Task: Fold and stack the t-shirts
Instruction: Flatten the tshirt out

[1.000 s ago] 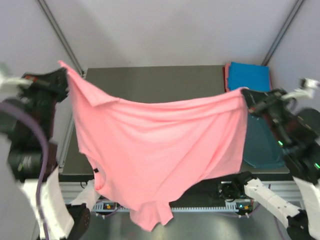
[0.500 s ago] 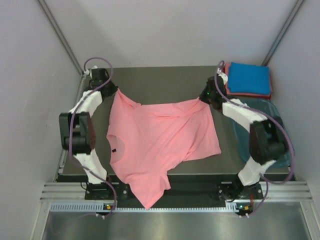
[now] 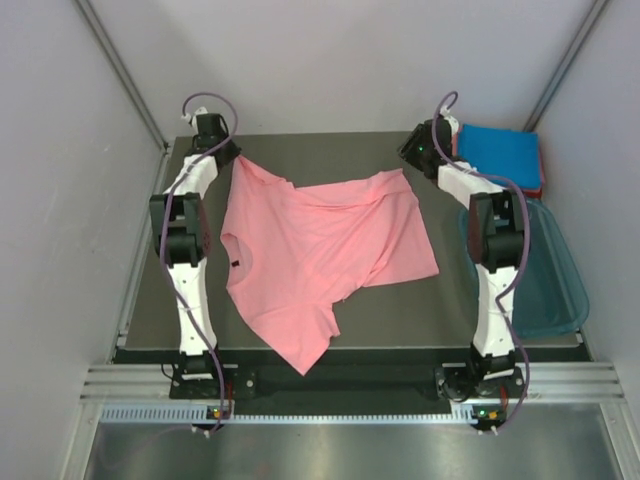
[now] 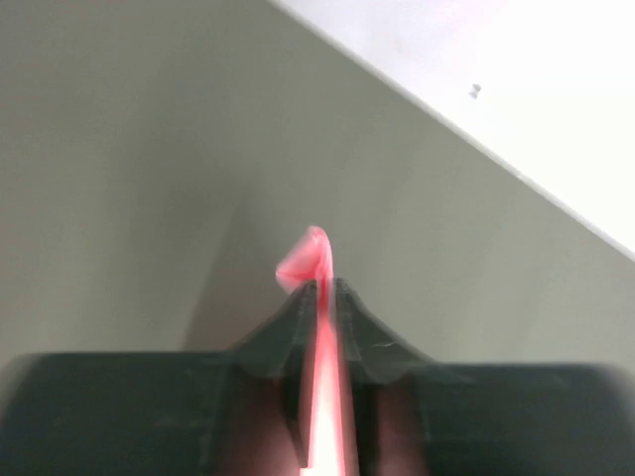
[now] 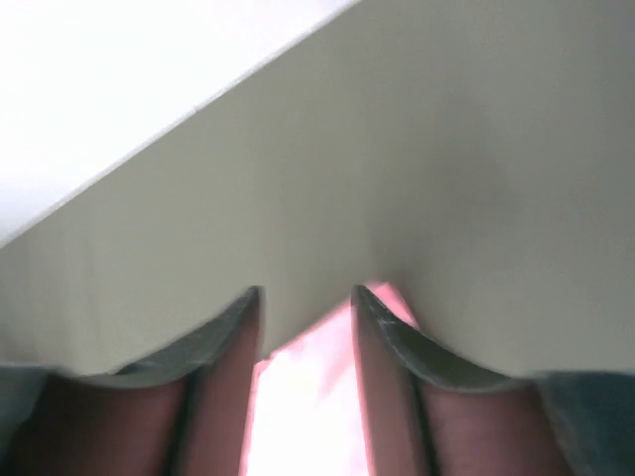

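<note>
I see the pink shirt (image 3: 320, 250) lying rumpled across the middle of the table (image 3: 330, 148), one flap hanging over the edge at 6 o'clock. At 11 o'clock my left gripper (image 3: 225, 155) pinches a shirt corner: on its wrist camera the fingers (image 4: 349, 307) are closed tight on a thin fold of pink. At 1 o'clock my right gripper (image 3: 412, 160) has its jaws apart. Pink cloth (image 5: 308, 397) lies in the gap, apparently not clamped, though that view is blurred. A folded blue shirt (image 3: 497, 155) sits on a red one (image 3: 452, 152) at 2 o'clock, beside the teal tub (image 3: 555, 290).
</note>
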